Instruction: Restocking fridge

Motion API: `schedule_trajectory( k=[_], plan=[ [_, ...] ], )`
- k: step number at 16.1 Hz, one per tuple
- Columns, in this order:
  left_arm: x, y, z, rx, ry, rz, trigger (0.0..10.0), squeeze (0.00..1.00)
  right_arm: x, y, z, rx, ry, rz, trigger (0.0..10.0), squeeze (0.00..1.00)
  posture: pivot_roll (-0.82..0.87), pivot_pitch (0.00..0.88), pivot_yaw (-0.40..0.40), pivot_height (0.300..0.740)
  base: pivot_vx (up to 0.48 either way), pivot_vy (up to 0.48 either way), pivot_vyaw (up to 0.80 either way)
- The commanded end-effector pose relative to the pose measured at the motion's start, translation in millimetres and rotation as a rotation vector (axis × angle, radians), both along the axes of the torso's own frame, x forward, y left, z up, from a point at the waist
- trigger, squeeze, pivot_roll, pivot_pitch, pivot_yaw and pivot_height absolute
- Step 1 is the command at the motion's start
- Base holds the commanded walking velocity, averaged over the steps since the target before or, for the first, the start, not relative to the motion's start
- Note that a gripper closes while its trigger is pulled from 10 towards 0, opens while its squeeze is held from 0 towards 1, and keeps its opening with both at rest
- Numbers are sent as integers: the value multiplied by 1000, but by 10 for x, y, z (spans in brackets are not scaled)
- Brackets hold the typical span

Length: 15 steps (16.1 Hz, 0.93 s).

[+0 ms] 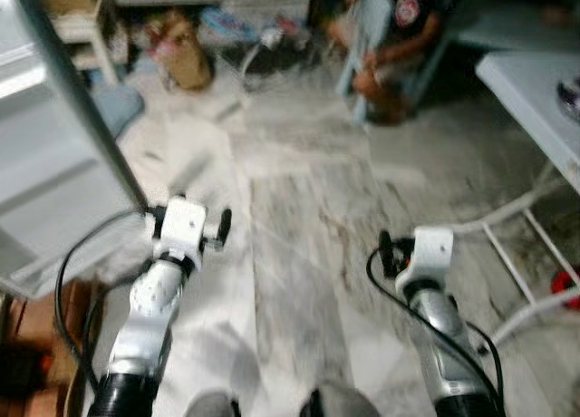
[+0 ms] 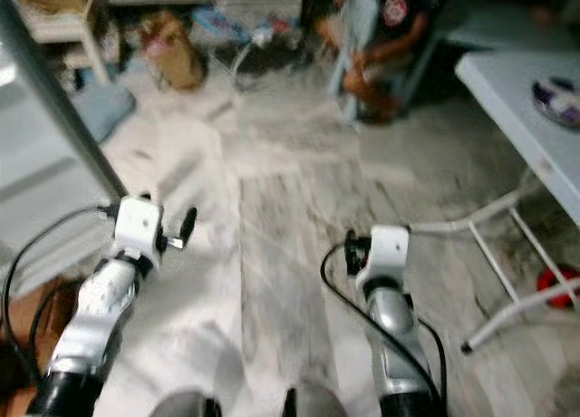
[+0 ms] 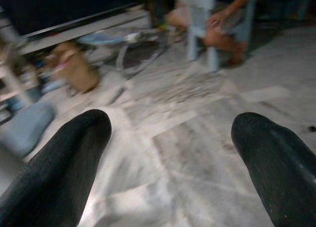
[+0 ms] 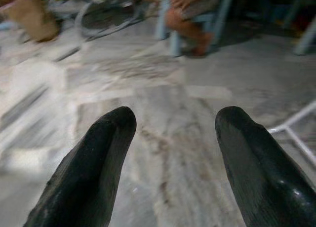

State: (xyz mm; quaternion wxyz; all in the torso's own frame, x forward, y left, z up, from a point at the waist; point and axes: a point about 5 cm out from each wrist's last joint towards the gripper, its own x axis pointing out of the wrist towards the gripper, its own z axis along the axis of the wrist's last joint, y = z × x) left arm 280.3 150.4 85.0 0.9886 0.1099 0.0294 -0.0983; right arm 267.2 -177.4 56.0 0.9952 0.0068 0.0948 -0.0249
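Left gripper (image 3: 168, 138): fingers spread wide, nothing between them, pointing out over bare marble floor (image 1: 299, 218). Right gripper (image 4: 173, 143): also released, empty, same floor ahead of it. Both arms held forward at waist height, left arm at about 8 o'clock in the head view, right at about 5 o'clock. Head views blurred, so the robot is likely walking or turning.

Fridge: the grey-white panel with a dark edge (image 1: 63, 136) at 9–10 o'clock is probably the open fridge door or cabinet side, just beside the left gripper; can't confirm, shelves too blurred. No stock item is in either gripper.

Outward: white folding table (image 1: 535, 91) at 2–3 o'clock, a round dish-like thing on it (image 2: 560, 100), too blurred to name. A seated person (image 1: 399, 45) at 12–1 o'clock on a pale stool. Brown bag (image 1: 181, 54) at 11 o'clock, clutter and cables around it. Red object (image 1: 566, 286) at 4 o'clock under the table legs.

Step, judged: moving between fridge and supply, hands empty, likely going to fetch an item. To do well: keep the grippers open and level, steer clear of the table legs and the person, and settle the view before reaching.
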Motion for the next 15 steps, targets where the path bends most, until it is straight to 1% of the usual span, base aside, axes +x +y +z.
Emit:
schedule_trajectory(
  k=[1, 6, 10, 13, 15],
  plan=[
    [1, -122, 31, -19, -10, -35, 10000, 0, -7, -90, -7, -19, 4, -22, 10000, 0, 34, 88, -52, 740, 472, 0, -800],
    [30, -125, 69, -21, -24, -42, 10000, 0, 28, -94, 33, -29, -12, -24, 10000, 0, 28, 97, -51, 740, 475, 0, -800],
    [68, -70, 182, -17, -53, -26, 10000, 0, 62, -82, 89, -33, -34, -14, 10000, 0, 34, 116, -48, 740, 480, 0, -800],
    [67, -51, 158, -26, -46, -8, 10000, 0, 91, -41, 104, -30, -41, -2, 10000, 0, 33, 112, -49, 740, 480, 0, -800],
    [74, -58, 143, -57, -31, 1, 10000, 0, 108, -43, 114, -30, -46, -4, 10000, 0, 31, 109, -45, 740, 463, 0, -800]
  ],
)
